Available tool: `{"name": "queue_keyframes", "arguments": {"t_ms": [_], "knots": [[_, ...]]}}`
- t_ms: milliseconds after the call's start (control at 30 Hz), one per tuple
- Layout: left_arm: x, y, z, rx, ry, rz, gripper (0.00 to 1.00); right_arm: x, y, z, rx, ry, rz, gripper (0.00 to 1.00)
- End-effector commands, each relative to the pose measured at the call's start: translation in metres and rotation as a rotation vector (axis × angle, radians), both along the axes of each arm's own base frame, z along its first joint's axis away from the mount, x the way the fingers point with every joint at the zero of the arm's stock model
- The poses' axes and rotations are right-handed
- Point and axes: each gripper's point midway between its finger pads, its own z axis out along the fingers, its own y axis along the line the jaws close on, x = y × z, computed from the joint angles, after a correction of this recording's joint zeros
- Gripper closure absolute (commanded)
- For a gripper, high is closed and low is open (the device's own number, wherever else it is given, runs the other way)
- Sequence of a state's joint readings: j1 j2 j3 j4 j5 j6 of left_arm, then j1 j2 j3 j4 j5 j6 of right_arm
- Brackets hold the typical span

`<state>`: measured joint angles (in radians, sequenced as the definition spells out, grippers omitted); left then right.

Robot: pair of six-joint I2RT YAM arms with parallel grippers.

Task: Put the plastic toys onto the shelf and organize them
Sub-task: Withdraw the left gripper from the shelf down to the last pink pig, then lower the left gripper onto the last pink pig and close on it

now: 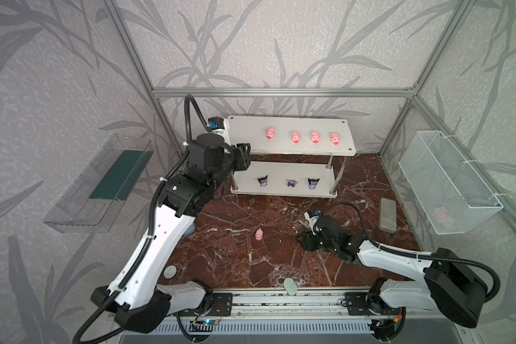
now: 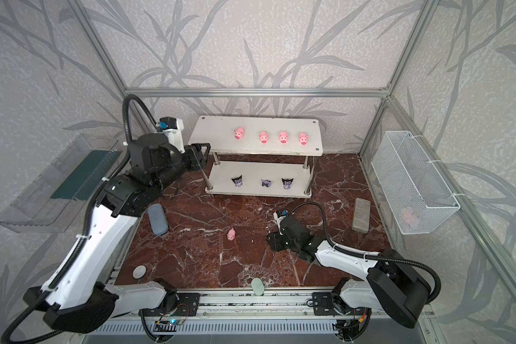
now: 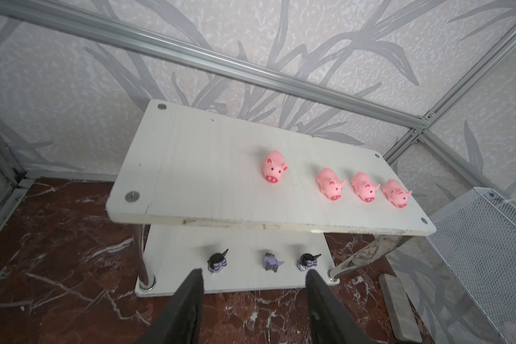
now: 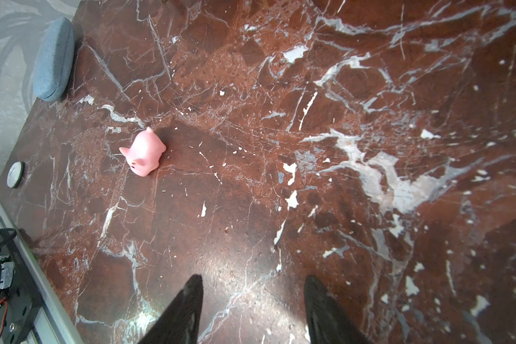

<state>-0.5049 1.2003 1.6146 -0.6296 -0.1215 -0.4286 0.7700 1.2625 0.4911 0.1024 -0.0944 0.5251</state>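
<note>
- Left end effector: the fingers stand apart with nothing between them, as the left wrist view shows. It is raised off the surface, in front of the long front edge of the shelf and not touching it.
- Shelf: a white two-board rack on silver posts, directly ahead of the left end effector and upright.
- Top board: four pink pigs stand in a row, snouts facing the front edge. All are ahead of the left end effector, three of them in the right half of the board. The nearest pig stands a little apart from the other three.
- Lower board: three black-and-purple figurines stand in a row near the front edge, below and ahead of the left end effector.
- Right end effector: the fingers stand apart and hold nothing, as the right wrist view confirms. It is low over the surface; I cannot tell whether it touches.
- Loose pig: it is on the surface, off the shelf, ahead of the right end effector and slightly off its line, clear of the fingertips.
- Grey-blue pad: on the surface, beyond the loose pig from the right end effector.
- Pale green oval piece: at the front edge of the surface, well apart from both end effectors.
</note>
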Motion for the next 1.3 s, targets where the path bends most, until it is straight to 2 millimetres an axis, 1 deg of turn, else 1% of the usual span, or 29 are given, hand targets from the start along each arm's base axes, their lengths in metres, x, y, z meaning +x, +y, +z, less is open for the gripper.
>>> {"name": "queue_keyframes", "arguments": {"t_ms": [0, 133, 233, 333, 433, 600, 733, 900, 1067, 1267], "knots": [[-0.023, -0.002, -0.035, -0.018, 0.044, 0.0, 0.46, 0.005, -0.002, 0.01, -0.014, -0.021, -0.007, 0.44], [-0.055, -0.008, -0.11, 0.052, 0.17, -0.012, 0.45, 0.005, -0.002, 0.009, -0.02, -0.012, -0.005, 0.44], [-0.071, -0.01, -0.16, 0.109, 0.238, -0.011, 0.45, 0.006, 0.0, 0.01, -0.023, -0.01, -0.001, 0.44], [-0.079, -0.014, -0.205, 0.145, 0.308, -0.013, 0.44, 0.008, 0.002, 0.012, -0.027, -0.012, 0.005, 0.45], [-0.082, -0.02, -0.242, 0.167, 0.367, -0.019, 0.42, 0.01, 0.003, 0.014, -0.022, -0.02, -0.002, 0.45], [-0.082, -0.03, -0.293, 0.2, 0.46, -0.035, 0.38, 0.01, 0.0, 0.017, -0.017, -0.027, -0.017, 0.45], [-0.08, -0.038, -0.326, 0.214, 0.503, -0.042, 0.36, 0.008, -0.005, 0.015, -0.027, -0.032, -0.026, 0.45], [-0.08, -0.042, -0.357, 0.247, 0.567, -0.043, 0.33, 0.006, -0.011, 0.012, -0.032, -0.035, -0.04, 0.45], [-0.078, -0.049, -0.378, 0.275, 0.614, -0.052, 0.3, 0.005, -0.012, 0.008, -0.032, -0.03, -0.045, 0.45], [-0.075, -0.045, -0.394, 0.309, 0.631, -0.014, 0.3, 0.004, -0.012, 0.005, -0.031, -0.026, -0.043, 0.45]]}}
